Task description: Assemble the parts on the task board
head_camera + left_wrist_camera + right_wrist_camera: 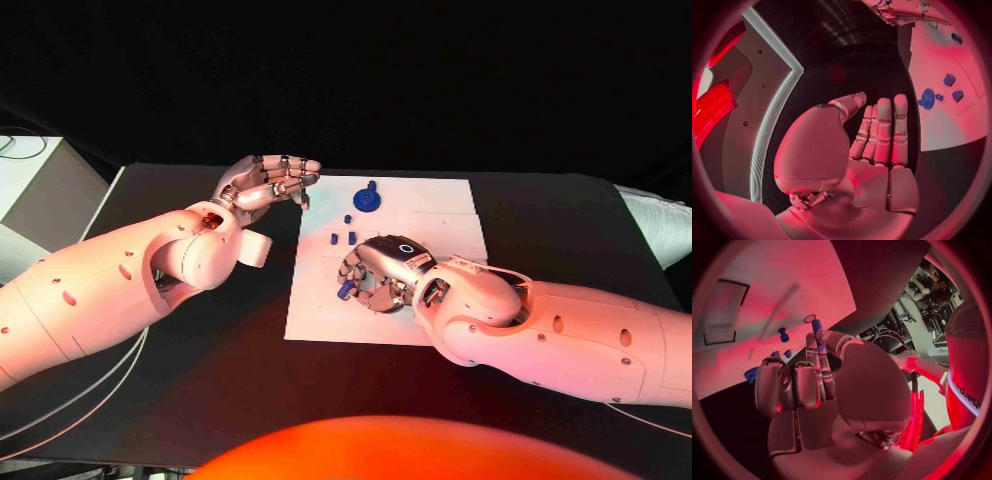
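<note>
The white task board lies in the middle of the black table. A large round blue part stands near its far edge, and three small blue parts lie just in front of it. My right hand hovers well above the board's middle with its fingers curled. It pinches a small blue part between thumb and a finger, and this held part sits at the fingertips, well clear of the board. My left hand hovers off the board's far left corner, partly open, holding nothing. The left wrist view shows its fingers straight and the round part beyond them.
A white box stands at the table's left edge. Thin cables trail over the front left of the table. A pale padded object sits at the right edge. The board's near strip is bare.
</note>
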Action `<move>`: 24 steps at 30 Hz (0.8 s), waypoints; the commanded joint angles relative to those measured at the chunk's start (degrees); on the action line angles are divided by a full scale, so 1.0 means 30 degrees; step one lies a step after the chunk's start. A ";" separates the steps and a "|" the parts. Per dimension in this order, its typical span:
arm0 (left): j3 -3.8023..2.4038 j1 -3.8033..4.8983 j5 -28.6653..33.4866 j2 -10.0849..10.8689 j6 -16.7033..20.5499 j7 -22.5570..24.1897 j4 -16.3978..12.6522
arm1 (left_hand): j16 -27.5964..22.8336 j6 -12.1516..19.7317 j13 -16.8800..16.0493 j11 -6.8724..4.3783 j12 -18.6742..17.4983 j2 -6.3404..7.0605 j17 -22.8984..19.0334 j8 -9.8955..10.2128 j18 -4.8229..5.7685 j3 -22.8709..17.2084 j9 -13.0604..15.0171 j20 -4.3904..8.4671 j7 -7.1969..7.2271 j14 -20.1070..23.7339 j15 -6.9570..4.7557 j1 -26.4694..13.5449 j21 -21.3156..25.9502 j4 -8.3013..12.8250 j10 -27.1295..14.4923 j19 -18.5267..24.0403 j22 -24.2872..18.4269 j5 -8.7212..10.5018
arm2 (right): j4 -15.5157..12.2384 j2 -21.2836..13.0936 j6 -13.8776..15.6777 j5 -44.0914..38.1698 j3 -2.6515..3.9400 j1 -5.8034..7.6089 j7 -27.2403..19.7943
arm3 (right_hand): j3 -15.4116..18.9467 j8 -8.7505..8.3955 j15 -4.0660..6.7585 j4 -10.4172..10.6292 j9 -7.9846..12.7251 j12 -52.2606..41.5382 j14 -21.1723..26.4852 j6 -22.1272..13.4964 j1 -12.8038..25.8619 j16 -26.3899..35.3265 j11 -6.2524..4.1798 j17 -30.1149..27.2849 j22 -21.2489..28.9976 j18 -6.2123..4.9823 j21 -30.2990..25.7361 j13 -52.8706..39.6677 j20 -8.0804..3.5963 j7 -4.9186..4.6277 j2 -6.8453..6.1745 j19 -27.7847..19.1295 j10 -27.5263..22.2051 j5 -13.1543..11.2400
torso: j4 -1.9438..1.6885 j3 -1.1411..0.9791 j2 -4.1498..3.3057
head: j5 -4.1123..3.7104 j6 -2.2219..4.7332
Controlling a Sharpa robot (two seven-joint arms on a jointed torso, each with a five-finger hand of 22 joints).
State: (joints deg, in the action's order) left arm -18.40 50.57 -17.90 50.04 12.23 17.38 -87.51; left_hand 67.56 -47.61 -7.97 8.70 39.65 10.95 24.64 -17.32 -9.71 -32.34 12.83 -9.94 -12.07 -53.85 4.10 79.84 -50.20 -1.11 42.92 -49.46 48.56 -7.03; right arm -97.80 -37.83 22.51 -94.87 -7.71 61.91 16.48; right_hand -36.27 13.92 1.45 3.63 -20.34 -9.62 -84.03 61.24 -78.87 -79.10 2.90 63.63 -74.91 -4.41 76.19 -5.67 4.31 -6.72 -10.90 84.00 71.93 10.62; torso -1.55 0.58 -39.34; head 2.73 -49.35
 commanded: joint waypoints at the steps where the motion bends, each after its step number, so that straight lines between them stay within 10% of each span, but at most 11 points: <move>1: -0.0016 -0.0007 0.0068 -0.0024 -0.0165 0.0132 -0.0040 | -0.0071 0.0158 0.0015 -0.0008 0.0021 0.0025 -0.0017 -0.0069 -0.0287 0.0124 -0.0017 0.0026 0.0016 -0.0024 0.0116 0.0143 0.0117 0.0013 -0.0114 -0.0095 -0.0018 -0.0091 | -0.0014 -0.0004 -0.0510 -0.0366 -0.0006 -0.0036 -0.0030 | -0.0042 0.0473 0.0114 -0.0122 -0.0932 0.0082 -0.0467 0.0110 -0.0093 -0.0042 -0.0006 -0.0014 -0.0626 0.0350 -0.0108 -0.0010 -0.0159 -0.0081 -0.0113 0.0442 0.0072 0.0130 | 0.0005 0.0009 -0.0001 | 0.0014 -0.0021; 24: -0.0016 -0.0008 0.0068 -0.0019 -0.0174 0.0105 -0.0026 | -0.0073 0.0159 0.0026 -0.0006 0.0041 0.0018 -0.0028 -0.0098 -0.0286 0.0146 -0.0023 0.0026 0.0015 -0.0024 0.0118 0.0143 0.0132 0.0001 -0.0117 -0.0110 -0.0032 -0.0089 | 0.0640 0.0188 -0.1073 -0.0667 -0.0021 -0.0126 0.0204 | -0.0055 0.0473 0.0098 -0.0156 -0.0955 0.0124 -0.0458 0.0087 -0.0060 -0.0037 0.0013 -0.0035 -0.0615 0.0346 -0.0128 -0.0026 -0.0149 -0.0101 -0.0119 0.0427 0.0075 0.0145 | 0.0005 0.0009 -0.0006 | -0.0040 -0.0104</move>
State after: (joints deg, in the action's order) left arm -18.40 50.56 -17.90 50.06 12.23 17.36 -87.49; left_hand 67.56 -47.61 -7.98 8.70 39.65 10.95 24.65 -17.32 -9.71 -32.34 12.84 -9.94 -12.07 -53.85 4.10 79.84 -50.20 -1.11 42.92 -49.46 48.52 -7.03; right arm -96.02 -37.26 20.58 -95.70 -7.72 61.64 16.74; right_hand -36.38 14.19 1.45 3.38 -20.35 -9.62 -84.03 61.06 -78.50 -79.10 3.00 63.52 -74.95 -4.41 76.19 -5.77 4.31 -6.91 -11.29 84.00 71.85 10.94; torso -1.54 0.61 -39.36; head 2.63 -49.68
